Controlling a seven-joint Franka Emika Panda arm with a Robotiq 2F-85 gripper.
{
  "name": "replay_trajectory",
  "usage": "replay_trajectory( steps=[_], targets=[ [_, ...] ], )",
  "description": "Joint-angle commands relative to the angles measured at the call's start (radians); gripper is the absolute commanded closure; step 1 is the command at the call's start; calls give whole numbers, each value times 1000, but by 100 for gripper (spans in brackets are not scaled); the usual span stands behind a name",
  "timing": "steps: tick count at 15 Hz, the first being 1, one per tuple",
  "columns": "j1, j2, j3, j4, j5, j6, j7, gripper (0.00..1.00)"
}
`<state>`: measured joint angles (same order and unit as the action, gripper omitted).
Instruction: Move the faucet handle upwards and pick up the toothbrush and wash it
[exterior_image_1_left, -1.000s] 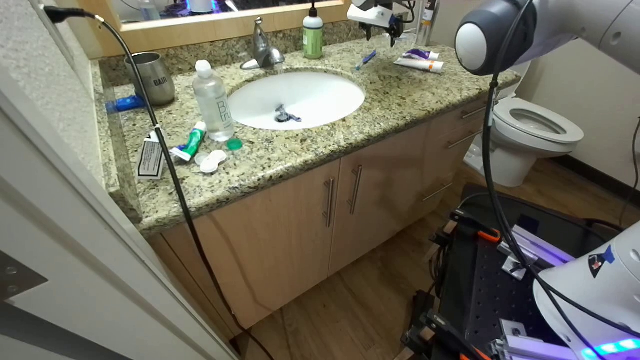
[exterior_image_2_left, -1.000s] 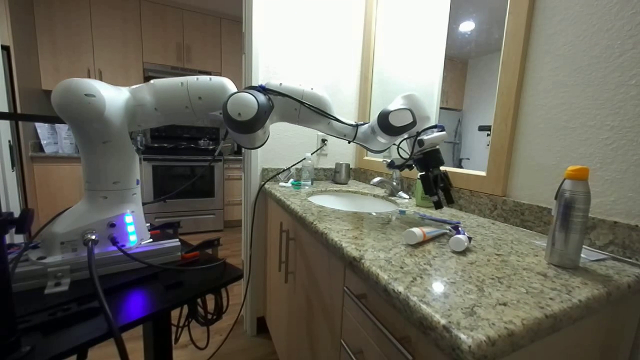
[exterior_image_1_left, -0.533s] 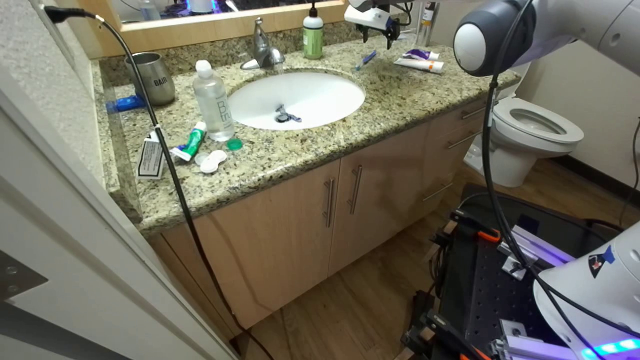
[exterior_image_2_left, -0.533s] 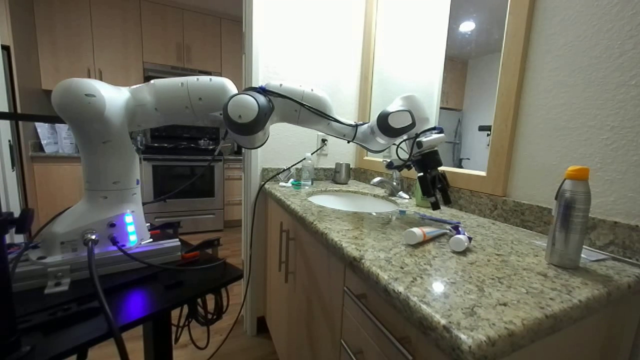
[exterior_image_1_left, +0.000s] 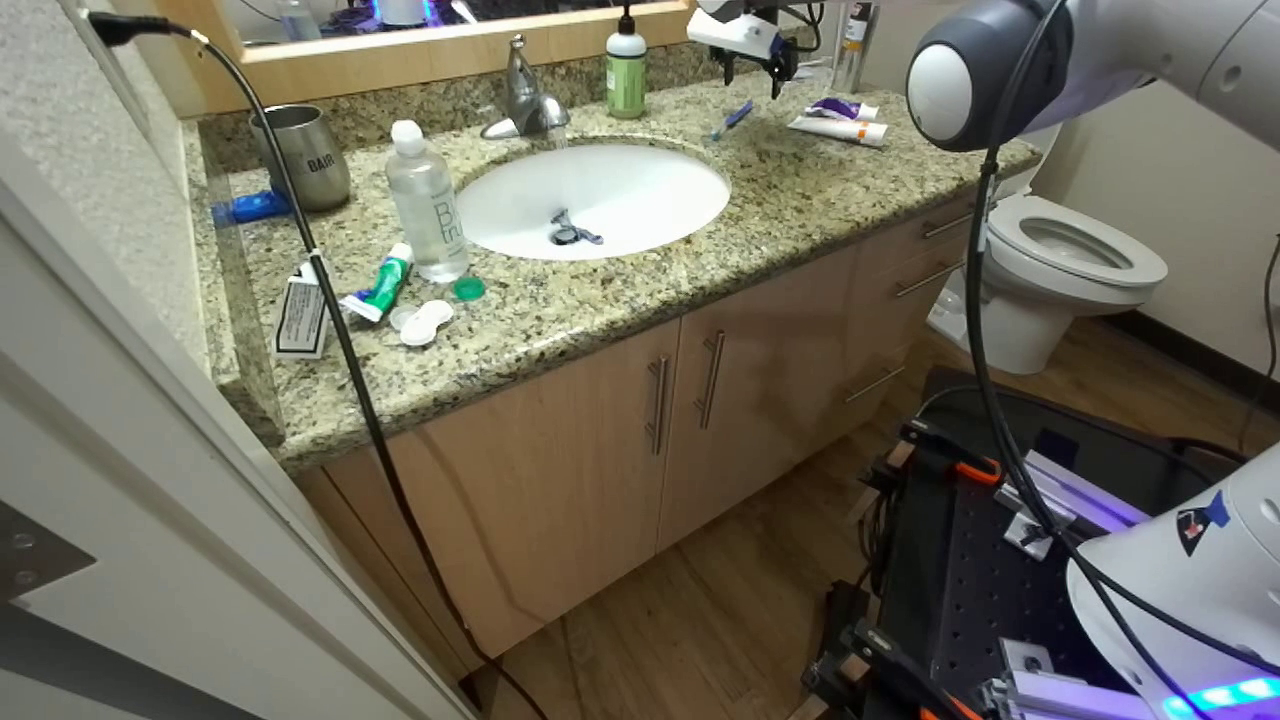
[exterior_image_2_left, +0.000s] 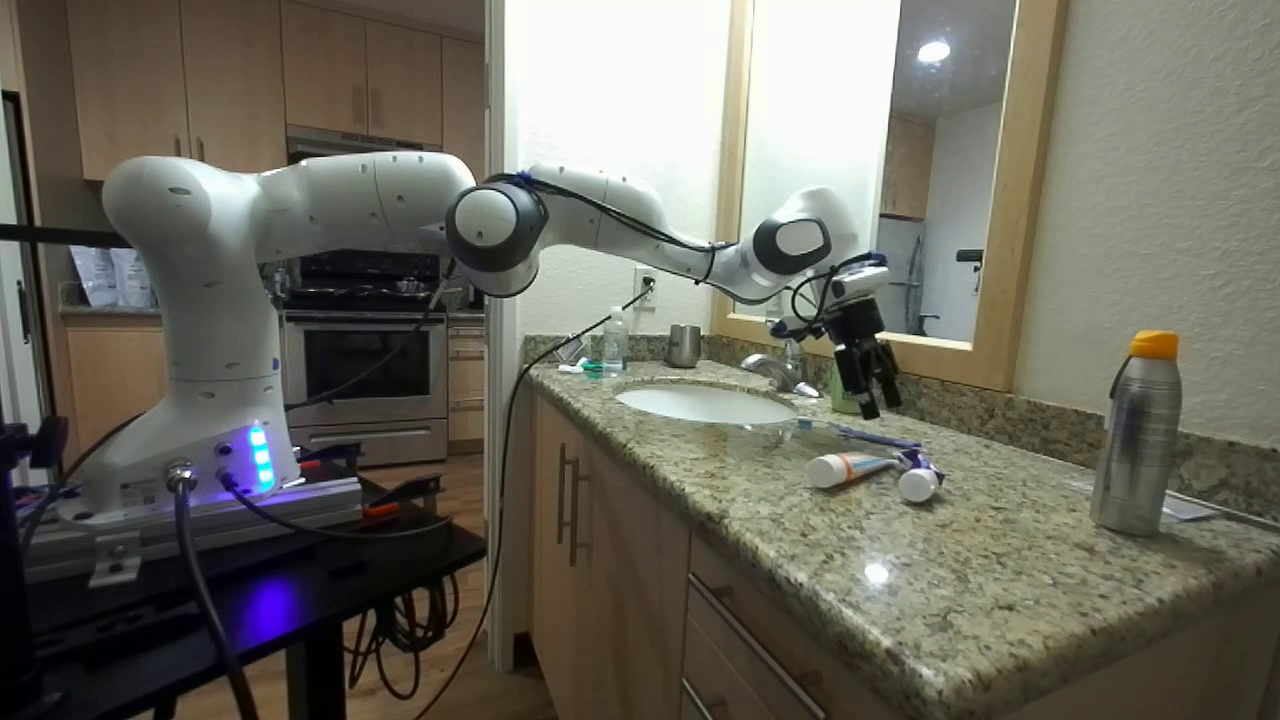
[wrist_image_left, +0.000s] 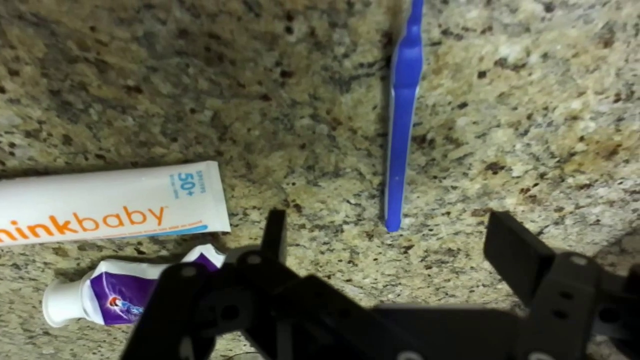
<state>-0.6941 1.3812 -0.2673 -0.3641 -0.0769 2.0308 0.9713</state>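
Note:
The silvery faucet handle (exterior_image_1_left: 518, 62) stands on top of the faucet (exterior_image_1_left: 530, 112) behind the white basin (exterior_image_1_left: 640, 195); a thin stream of water appears to fall from the spout. On the granite counter, right of the basin, lies the blue toothbrush (exterior_image_1_left: 738, 115). My gripper (exterior_image_2_left: 880, 402) hangs over the counter above the toothbrush, fingers pointing down. In the wrist view the jaws stand wide apart with nothing held. The toothbrush handle (wrist_image_left: 401, 115) runs from the top edge down to between the fingertip lines, apart from both fingers. Its bristle head is outside the wrist view.
Near the toothbrush lie a white tube (wrist_image_left: 115, 205) and a purple-and-white tube (wrist_image_left: 125, 295). A green soap bottle (exterior_image_1_left: 626, 75) stands by the backsplash. A metal bottle with an orange cap (exterior_image_2_left: 1140, 450) stands farther along. A clear bottle (exterior_image_1_left: 428, 210) and metal mug (exterior_image_1_left: 312, 160) are beyond the basin.
My gripper has shifted slightly toward the basin over the last second, its jaws staying wide. Toothbrush, tubes and faucet look unmoved.

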Motion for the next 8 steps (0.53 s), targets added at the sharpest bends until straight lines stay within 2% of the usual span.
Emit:
replay_trajectory(
  steps=[1, 8],
  targets=[
    [15, -2, 5, -29, -13, 9, -28, 0],
    [29, 28, 4, -7, -6, -3, -3, 0]
  ],
)
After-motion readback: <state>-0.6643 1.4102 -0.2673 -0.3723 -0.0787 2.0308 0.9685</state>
